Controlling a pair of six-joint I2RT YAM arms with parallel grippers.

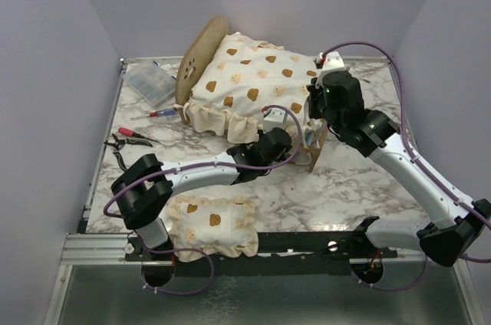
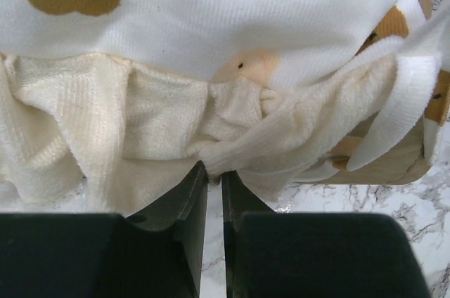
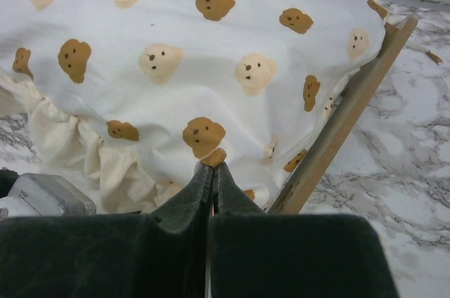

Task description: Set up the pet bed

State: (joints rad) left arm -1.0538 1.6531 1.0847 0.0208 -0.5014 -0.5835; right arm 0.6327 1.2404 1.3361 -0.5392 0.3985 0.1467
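Left claw (image 2: 214, 170) pinches the ruffle of the cushion (image 1: 245, 80), right claw (image 3: 213, 166) nips its top cloth — both closed on fabric. Beneath sits the pet bed (image 1: 201, 53), toward the far edge of the tabletop (image 1: 345, 187) — long axis far-left to near-right, just ahead of both.

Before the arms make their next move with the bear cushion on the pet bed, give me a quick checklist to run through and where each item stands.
1. Left gripper pinching the cushion ruffle: ok, shut on a fold.
2. Right gripper pinching the cushion: ok, shut on its edge.
3. Cushion clear of the footboard: not ok, fabric overlaps its top.
4. Cushion square on the pet bed: cannot tell, fabric hides the base.
5. Pillow on the bed: not ok, it lies on the table by the left arm's base.
6. Pliers out of the way: ok, left of the bed, apart.
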